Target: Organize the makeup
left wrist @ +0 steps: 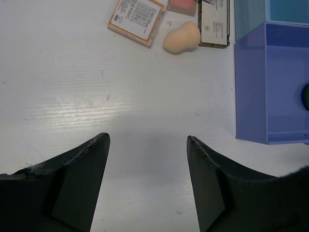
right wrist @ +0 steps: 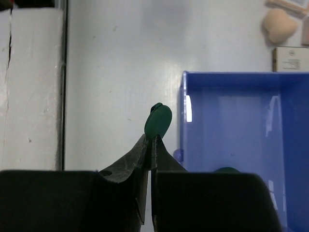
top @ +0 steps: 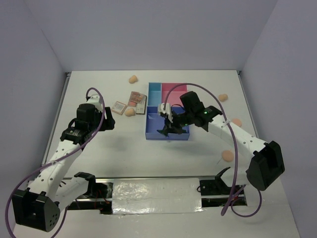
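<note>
At 9 o'clock of the tray, L gripper point(left wrist: 147, 140): fingers spread wide, nothing between; matte black wedge pads w/ scuffed edges, over the white table point(left wrist: 72, 96), faint scratches + glare.
Sticker palette point(left wrist: 136, 17): flat rect., peach rim, white sticker w/ fine print, too small to read; 11 o'clock from L gripper; top cut off by frame.
Egg sponge point(left wrist: 182, 37): peach, matte, pinched waist; lies between the two palettes.
Far sponge point(top: 132, 79): peach blob at 11 o'clock of tray, well apart; shape hard to make out.
Dark-rim palette point(left wrist: 215, 21): rect., pale sticker, print illegible; just beside tray's left wall.
Tray point(top: 171, 91): glossy plastic; blue compartments near, teal + pink far; mid-table.
R gripper point(right wrist: 150, 145): black fingers pinched tight on green disc's lower edge, at tray's near wall.
Green disc point(right wrist: 158, 121): dark green, thin, round, held on edge, upright; in wrist view just outside the blue wall.
Second disc point(right wrist: 227, 170): dark green, inside blue compartment, mostly hidden behind R fingers.
Right sponge point(top: 223, 97): peach, 2 o'clock of tray.
Mid sponge point(top: 237, 121): peach, part-hidden by R arm.
Near puff point(top: 228, 155): peach, roundish, 4 o'clock of tray.
</note>
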Motion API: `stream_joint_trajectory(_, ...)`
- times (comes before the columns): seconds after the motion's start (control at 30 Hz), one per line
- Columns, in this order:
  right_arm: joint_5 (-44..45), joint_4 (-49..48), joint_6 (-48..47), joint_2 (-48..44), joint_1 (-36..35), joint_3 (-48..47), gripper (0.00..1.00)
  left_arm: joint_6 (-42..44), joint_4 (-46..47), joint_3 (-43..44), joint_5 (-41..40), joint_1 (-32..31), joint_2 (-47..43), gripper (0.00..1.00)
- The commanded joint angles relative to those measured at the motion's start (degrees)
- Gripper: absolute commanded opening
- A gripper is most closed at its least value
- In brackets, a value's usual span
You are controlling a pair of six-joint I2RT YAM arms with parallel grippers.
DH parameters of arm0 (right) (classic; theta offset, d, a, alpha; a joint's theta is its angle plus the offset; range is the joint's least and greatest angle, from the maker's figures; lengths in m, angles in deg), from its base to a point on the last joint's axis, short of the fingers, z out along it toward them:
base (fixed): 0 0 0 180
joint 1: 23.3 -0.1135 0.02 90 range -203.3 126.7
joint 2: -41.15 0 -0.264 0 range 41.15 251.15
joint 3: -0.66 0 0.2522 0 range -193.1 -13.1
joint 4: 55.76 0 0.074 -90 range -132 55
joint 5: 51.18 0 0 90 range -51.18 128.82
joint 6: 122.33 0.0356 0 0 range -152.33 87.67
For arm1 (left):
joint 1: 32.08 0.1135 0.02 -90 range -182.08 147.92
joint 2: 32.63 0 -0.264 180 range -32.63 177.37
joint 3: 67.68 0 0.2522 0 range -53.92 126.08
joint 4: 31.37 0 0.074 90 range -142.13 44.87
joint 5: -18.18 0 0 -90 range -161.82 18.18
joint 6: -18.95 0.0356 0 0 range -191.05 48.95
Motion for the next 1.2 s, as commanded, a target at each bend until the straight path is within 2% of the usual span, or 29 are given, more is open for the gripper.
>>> stream_joint_trajectory(0.0, -3.5, -4.3, 8.9, 0.4, 3.5, -3.2, 0.07, 0.8, 2.2, 0.5, 0.7, 0.4, 0.0, 0.77)
stream_joint_trajectory(0.2, 0.9, -12.8, 19.1, 3.9, 4.4, -2.2, 0.11, 0.9, 2.0, 0.5, 0.4, 0.4, -0.2, 0.77)
stream_joint_trajectory(0.43, 6.2, -17.4, 23.4, 11.6, 7.7, -3.0, 0.17, 0.7, 1.8, 0.4, 0.2, 0.4, -0.8, 0.77)
stream_joint_trajectory(0.7, 7.6, -17.7, 23.3, 13.9, 7.9, -3.5, 0.44, 0.7, 2.0, 0.4, 0.3, 0.4, -0.9, 0.78)
stream_joint_trajectory(0.93, 7.8, -13.5, 23.7, 11.0, 12.0, -5.4, 0.46, 0.8, 2.3, 0.4, 1.1, 0.4, -0.8, 0.74)
stream_joint_trajectory(1.03, 9.4, -8.4, 23.1, 10.0, 16.1, -7.0, 0.45, 0.9, 2.4, 0.5, 2.1, 0.4, -0.9, 0.6)
stream_joint_trajectory(1.07, 10.1, -7.2, 22.3, 9.3, 17.3, -7.2, 0.45, 0.9, 2.4, 0.5, 2.2, 0.4, -1.0, 0.5)
stream_joint_trajectory(1.17, 11.2, -2.3, 19.1, 8.0, 21.8, -6.8, 0.44, 1.3, 2.4, 0.5, 3.0, 0.4, -1.0, 0.33)
